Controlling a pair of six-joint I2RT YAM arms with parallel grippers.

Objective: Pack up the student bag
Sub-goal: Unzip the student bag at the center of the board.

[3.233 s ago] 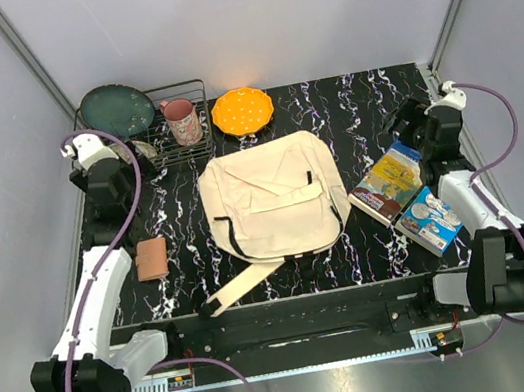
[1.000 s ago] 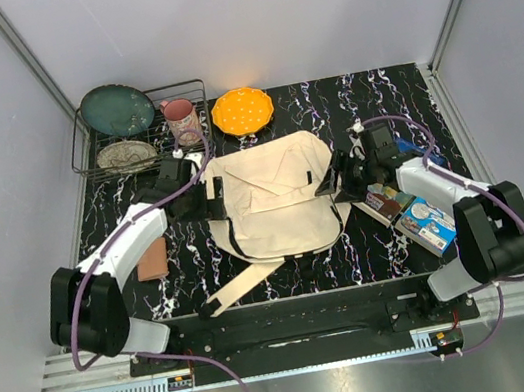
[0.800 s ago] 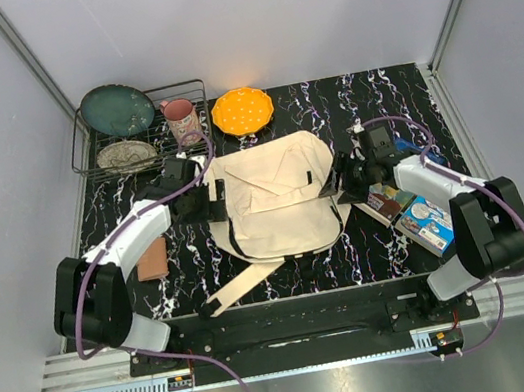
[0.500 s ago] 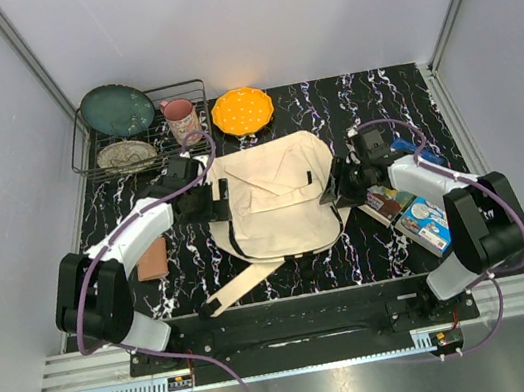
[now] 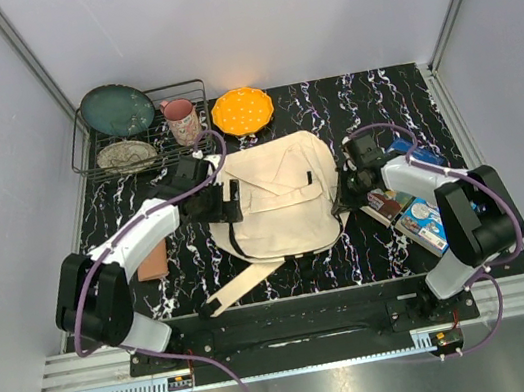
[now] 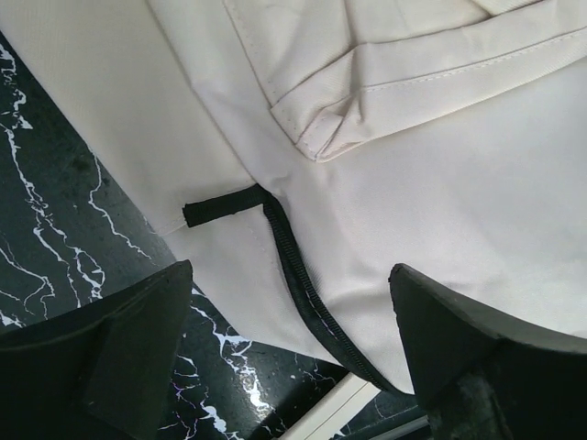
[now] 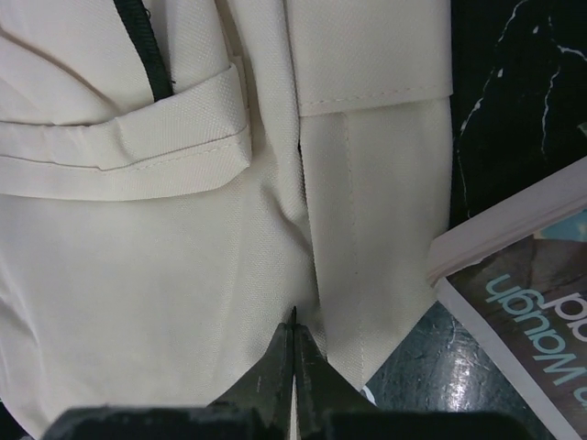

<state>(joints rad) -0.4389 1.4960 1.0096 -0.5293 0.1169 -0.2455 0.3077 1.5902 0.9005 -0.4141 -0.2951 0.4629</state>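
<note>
Student bag [image 5: 278, 198] lies flat mid-counter [image 5: 366, 96], front flap facing up. Left fingers [image 6: 128, 339] spread wide over the bag's left edge, black strap [image 6: 295, 270] between them. Right fingers [image 7: 280, 367] closed tip to tip at the bag's right side seam; cannot tell whether fabric is pinched.

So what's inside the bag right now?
Of the student bag only outer canvas and the closed flap show; its inside is covered. A book lies outside, beside it.
</note>
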